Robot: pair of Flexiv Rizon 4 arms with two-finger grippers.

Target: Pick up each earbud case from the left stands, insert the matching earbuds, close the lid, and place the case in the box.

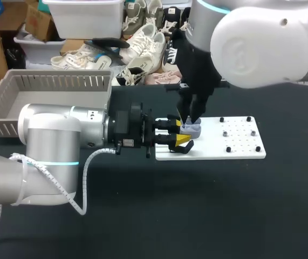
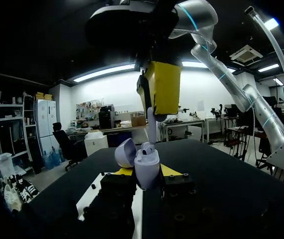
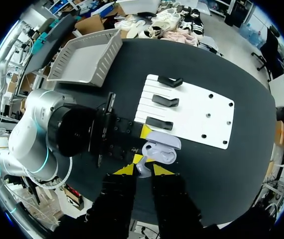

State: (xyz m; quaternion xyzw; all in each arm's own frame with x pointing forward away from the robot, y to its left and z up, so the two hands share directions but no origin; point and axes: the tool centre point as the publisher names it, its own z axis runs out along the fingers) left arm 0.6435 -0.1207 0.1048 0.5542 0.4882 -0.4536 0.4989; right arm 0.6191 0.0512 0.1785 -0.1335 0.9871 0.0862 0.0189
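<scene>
Lilac case (image 3: 160,149) under earbud (image 3: 142,167), white board (image 3: 206,114), black stands (image 3: 164,101), grey box (image 1: 56,82).

the board (image 1: 234,141) carries three stands (image 3: 165,101) in a row on its left part, and the box (image 1: 51,97) sits well apart to the board's left and behind it. over the board's left end the earbud case (image 1: 192,130) is gripped between the fingers of the left gripper (image 1: 179,133), which comes in from the board's left. the right gripper (image 1: 192,120) hangs just above the case, an earbud (image 3: 142,167) pinched between its fingers.
</scene>
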